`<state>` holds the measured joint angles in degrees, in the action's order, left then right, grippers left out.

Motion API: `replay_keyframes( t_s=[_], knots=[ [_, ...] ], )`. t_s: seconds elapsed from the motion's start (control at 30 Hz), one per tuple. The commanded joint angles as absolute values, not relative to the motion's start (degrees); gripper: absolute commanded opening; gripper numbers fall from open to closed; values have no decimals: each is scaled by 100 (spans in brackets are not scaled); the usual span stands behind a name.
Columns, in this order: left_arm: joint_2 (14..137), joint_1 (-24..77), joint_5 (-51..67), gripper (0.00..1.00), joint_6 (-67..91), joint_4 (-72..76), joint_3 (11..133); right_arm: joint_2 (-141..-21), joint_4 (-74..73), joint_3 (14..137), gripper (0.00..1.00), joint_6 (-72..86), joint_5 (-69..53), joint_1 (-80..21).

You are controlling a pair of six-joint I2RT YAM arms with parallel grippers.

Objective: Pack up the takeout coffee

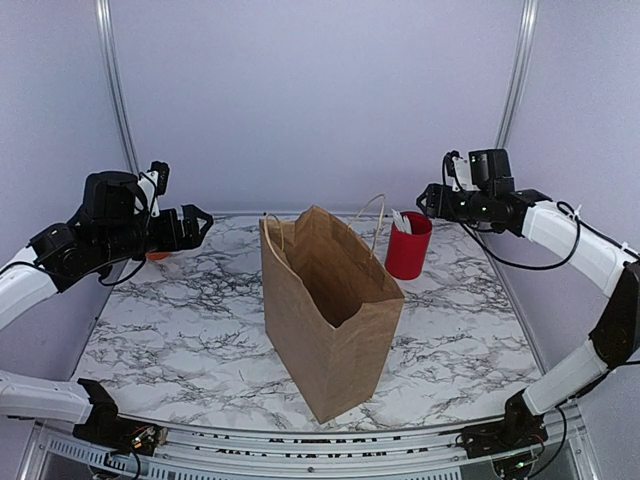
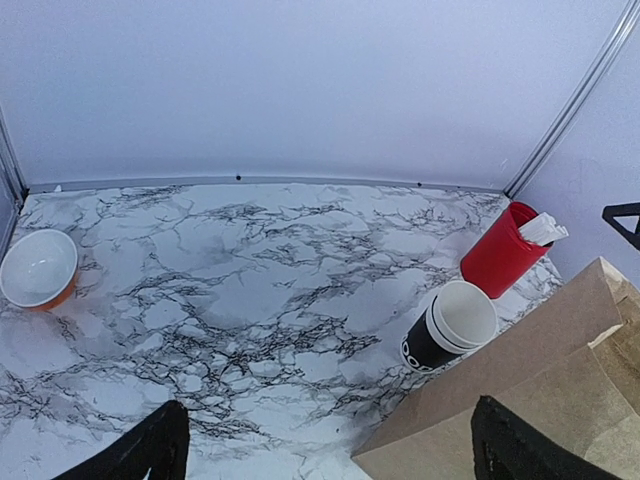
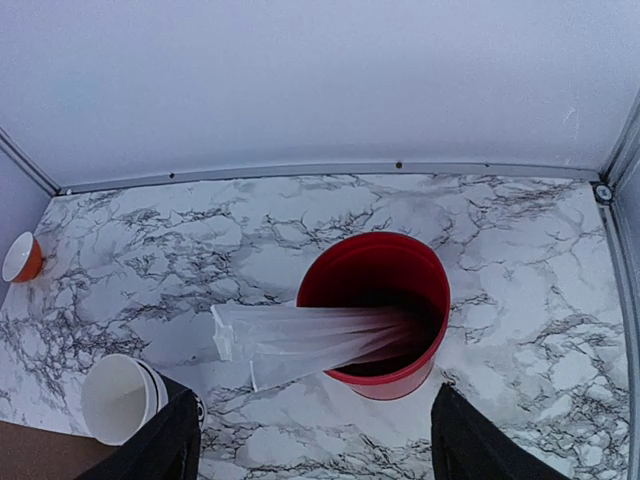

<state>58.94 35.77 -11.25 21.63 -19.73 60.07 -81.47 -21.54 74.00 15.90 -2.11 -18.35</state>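
A stack of paper cups, black outside with cream ones nested in it, stands on the marble table behind the brown paper bag; it also shows in the right wrist view. It is hidden by the bag in the top view. No black lid is in view. My left gripper is open and empty, high over the table's left side. My right gripper is open and empty, hovering above the red cup.
The red cup holds wrapped white utensils and stands right of the bag. A small orange-and-white bowl sits at the far left. The bag stands open mid-table. Walls close off the back and sides.
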Motion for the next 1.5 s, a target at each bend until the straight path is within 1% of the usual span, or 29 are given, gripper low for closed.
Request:
replay_keyframes(
  t_s=[0.0, 0.13, 0.3, 0.47, 0.57, 0.83, 1.23, 1.47],
  knots=[
    [5638, 3547, -1221, 99, 2273, -1966, 5886, -8412, -1849, 7710, 74, 1502, -537, -1749],
    [5485, 3550, -1293, 99, 2337, -1964, 5791, -8618, -1999, 7906, 67, 1516, -770, -1756],
    [5316, 3548, -1431, 99, 2528, -1932, 5684, -8673, -2157, 7895, 63, 1548, -983, -1753],
    [5273, 3551, -1433, 99, 2631, -1854, 5643, -8915, -2362, 8017, 53, 1506, -1004, -1800],
    [5282, 3546, -1424, 99, 2679, -1846, 5630, -9030, -2434, 8137, 49, 1470, -890, -1864],
    [5265, 3549, -1397, 99, 2731, -1821, 5581, -9255, -2491, 8300, 43, 1474, -785, -1941],
    [5239, 3550, -1354, 99, 2765, -1832, 5528, -9422, -2532, 8390, 41, 1481, -309, -2123],
    [5237, 3548, -1354, 99, 2780, -1823, 5520, -9549, -2628, 8496, 37, 1512, -135, -2082]
  ],
)
